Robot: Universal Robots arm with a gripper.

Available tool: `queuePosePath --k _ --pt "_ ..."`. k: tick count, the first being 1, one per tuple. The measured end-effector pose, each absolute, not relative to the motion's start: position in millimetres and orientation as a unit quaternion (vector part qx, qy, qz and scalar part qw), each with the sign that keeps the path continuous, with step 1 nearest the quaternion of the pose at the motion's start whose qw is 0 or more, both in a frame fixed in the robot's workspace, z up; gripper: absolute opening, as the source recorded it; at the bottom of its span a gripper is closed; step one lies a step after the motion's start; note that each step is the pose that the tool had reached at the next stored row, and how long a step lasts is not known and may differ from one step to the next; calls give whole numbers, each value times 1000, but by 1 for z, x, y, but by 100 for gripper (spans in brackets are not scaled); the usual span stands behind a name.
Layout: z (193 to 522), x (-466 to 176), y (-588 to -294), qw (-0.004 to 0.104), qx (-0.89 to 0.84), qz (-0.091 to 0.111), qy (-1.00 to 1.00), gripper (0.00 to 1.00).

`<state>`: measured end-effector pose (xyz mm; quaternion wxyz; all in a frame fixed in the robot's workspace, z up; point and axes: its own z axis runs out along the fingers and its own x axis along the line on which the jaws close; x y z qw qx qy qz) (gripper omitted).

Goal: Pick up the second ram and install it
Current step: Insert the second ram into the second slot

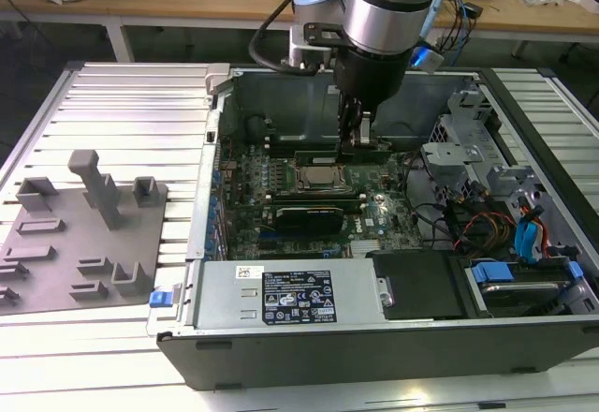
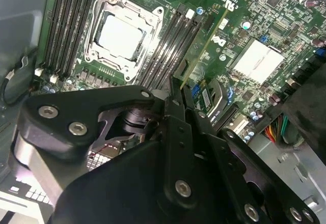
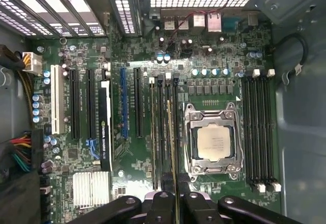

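The second ram (image 3: 172, 147) shows edge-on as a thin green-yellow strip running out from between my fingers. It stands on edge over the black memory slots (image 3: 159, 132) right beside the CPU socket (image 3: 213, 141). I cannot tell whether it sits in a slot. My gripper (image 3: 176, 206) is shut on one end of it. In the exterior view, the gripper (image 1: 359, 140) hangs inside the open computer case, with the ram (image 1: 328, 157) reaching toward that view's left just behind the socket (image 1: 318, 180). The second wrist view shows the same ram edge (image 2: 206, 43) ahead of the gripper (image 2: 178, 94).
A black graphics card (image 1: 304, 213) stands on the near side of the socket. Several empty slots (image 3: 257, 132) lie on the socket's other side. The power supply (image 1: 281, 295), drive bays and cable bundles (image 1: 487, 225) crowd the case. A grey fixture tray (image 1: 84, 225) lies outside the case.
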<state>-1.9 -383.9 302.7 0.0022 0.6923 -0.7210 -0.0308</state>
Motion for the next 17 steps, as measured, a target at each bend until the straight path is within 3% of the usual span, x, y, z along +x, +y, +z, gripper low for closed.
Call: queuePosePath --k 17 --pt "280 -2 -384 2 692 -31 -721 14"
